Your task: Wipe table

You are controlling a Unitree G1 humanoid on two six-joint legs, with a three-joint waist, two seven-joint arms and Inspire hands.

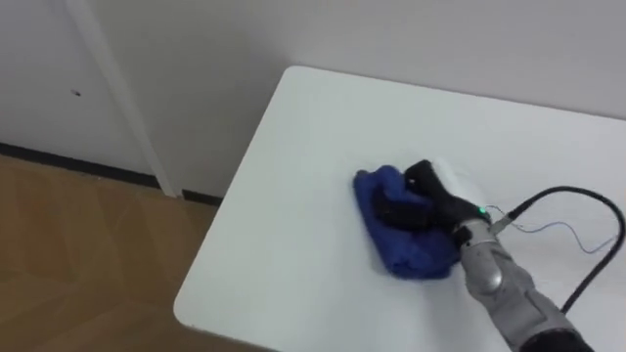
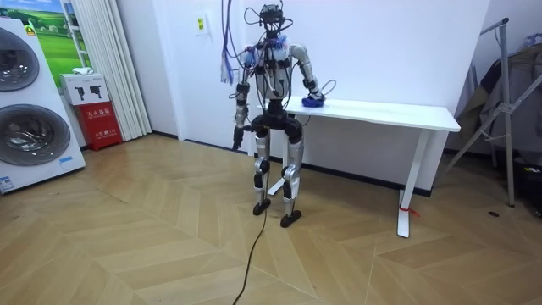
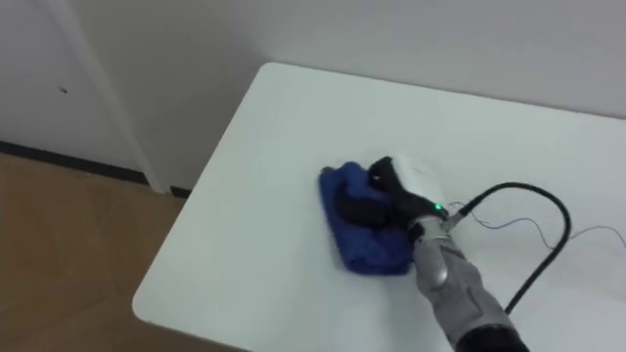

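Observation:
A crumpled blue cloth point(image 1: 411, 252) lies on the white table point(image 1: 293, 186) near its left end. My right hand point(image 1: 430, 200) rests on top of the cloth. Its dark fingers point(image 1: 393, 211) reach left into the bunched folds, and the thumb sits at the cloth's far edge, so the fabric is held between them. In the room view I stand at the end of the table point(image 2: 381, 112) on the room view's left, facing the wall, with my right arm stretched over the cloth point(image 2: 313, 101). My left hand point(image 2: 237, 137) hangs by my side, away from the table.
The table's left edge and front edge point(image 1: 210, 293) are close to the cloth, with wooden floor below. A white wall runs behind the table. In the room view, washing machines point(image 2: 30, 102) and a red box point(image 2: 102, 123) stand far off at the room view's left.

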